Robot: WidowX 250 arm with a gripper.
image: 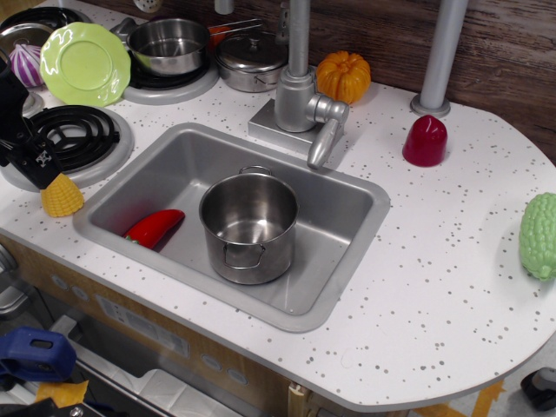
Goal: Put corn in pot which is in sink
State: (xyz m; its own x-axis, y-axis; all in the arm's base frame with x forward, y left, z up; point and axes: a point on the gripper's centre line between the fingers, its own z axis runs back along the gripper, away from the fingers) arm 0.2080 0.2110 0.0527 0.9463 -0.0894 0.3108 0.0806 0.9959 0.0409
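The black gripper (48,174) is hovering over the corn (62,196) at its tip, jaws open at the cob's top, beside the sink (347,187). The pot (249,224) is waiting off right.

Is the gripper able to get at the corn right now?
Probably yes: the gripper sits right on top of the corn at the counter's left edge, beside the sink, with nothing between them.

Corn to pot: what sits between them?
In the only view, between the corn and the pot lie the sink's left rim and a red pepper on the basin floor.
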